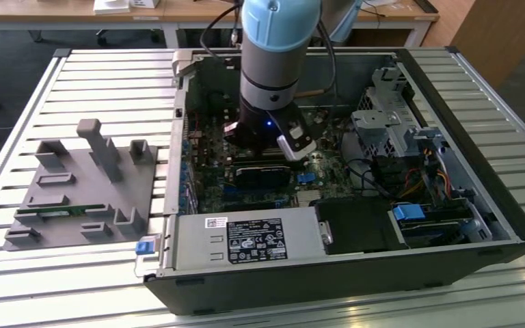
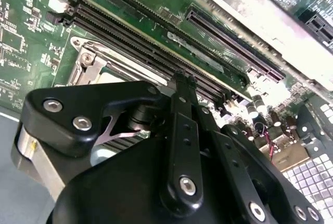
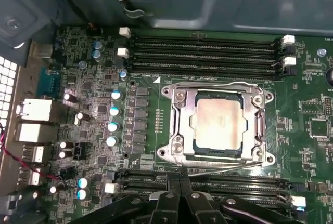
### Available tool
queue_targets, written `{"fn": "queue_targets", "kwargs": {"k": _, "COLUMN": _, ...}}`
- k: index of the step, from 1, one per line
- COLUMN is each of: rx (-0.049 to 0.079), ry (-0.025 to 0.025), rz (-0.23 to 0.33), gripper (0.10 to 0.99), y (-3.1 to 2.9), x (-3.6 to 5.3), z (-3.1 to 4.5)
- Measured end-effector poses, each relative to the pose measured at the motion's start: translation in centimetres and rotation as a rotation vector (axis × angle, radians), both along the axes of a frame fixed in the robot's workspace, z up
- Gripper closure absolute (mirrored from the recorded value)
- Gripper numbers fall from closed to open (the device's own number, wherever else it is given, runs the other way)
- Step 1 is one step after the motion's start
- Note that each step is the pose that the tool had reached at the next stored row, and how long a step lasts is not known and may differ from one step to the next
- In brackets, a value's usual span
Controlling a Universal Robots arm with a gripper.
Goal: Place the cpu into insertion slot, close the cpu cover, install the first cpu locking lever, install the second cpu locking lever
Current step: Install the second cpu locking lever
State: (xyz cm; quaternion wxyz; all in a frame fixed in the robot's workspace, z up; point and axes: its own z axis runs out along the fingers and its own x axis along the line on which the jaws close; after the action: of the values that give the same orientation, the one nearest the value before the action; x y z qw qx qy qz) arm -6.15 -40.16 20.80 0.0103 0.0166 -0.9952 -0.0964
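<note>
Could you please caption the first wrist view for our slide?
The cpu sits in its socket under the closed cpu cover, gripper beside it.

The black end effector (image 2: 179,78) hangs just above the green motherboard (image 2: 31,37) and its long memory slots (image 2: 156,37).

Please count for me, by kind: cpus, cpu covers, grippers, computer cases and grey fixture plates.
cpu: 1
cpu cover: 1
gripper: 1
computer case: 1
grey fixture plate: 1
Total: 5
</note>
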Motion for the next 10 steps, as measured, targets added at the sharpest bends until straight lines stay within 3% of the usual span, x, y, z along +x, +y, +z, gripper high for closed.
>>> {"fn": "queue_targets", "kwargs": {"k": 3, "rx": 0.012, "ry": -0.0001, "rz": 0.0, "gripper": 0.98, "y": -0.09, "x": -0.2, "z": 0.01}}
{"fn": "queue_targets", "kwargs": {"k": 10, "rx": 0.02, "ry": -0.0002, "rz": 0.0, "gripper": 0.98, "y": -0.09, "x": -0.21, "z": -0.55}}
